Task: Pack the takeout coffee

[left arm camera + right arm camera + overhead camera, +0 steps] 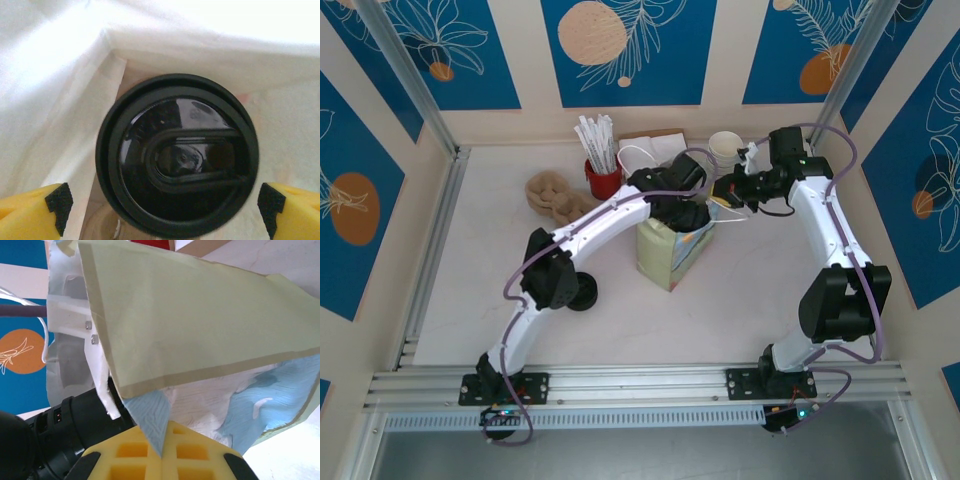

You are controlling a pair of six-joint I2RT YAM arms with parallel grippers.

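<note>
One released left pincer (165, 205) straddles the takeout coffee (177, 155) without touching; right pincer (162, 450) clenches the bag (200, 315)

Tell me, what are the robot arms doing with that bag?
They are packing a coffee. The right gripper pinches the edge of the bag and holds it open. The left gripper is down inside the bag, right above the cup. Its fingers are spread apart on either side of the cup and are not squeezing it. So the cup looks to be sitting in the bag, let go.
</note>
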